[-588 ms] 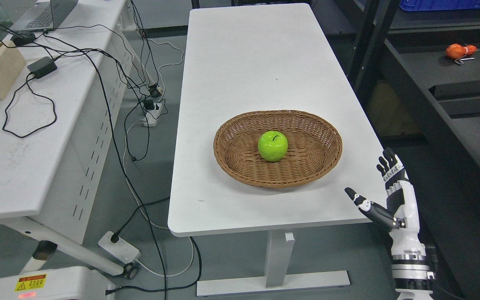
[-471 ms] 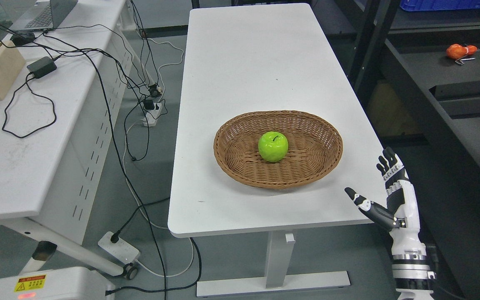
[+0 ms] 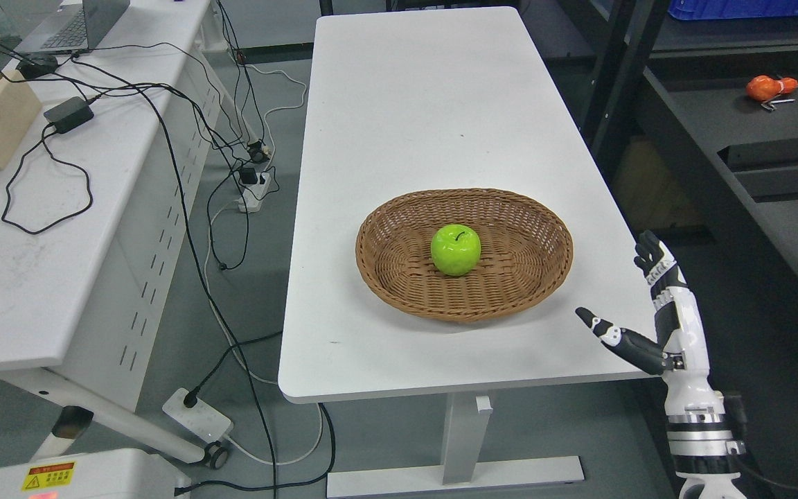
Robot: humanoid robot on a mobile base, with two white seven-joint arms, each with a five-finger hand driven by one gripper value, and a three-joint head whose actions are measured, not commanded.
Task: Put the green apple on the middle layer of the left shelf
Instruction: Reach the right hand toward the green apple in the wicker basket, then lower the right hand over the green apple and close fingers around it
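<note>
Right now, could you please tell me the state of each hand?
Right hand: open, holding nothing, beside the table's near right corner.
Left hand: not in view.

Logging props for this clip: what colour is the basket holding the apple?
Brown woven wicker basket, seen in the head view, the only one.
</note>
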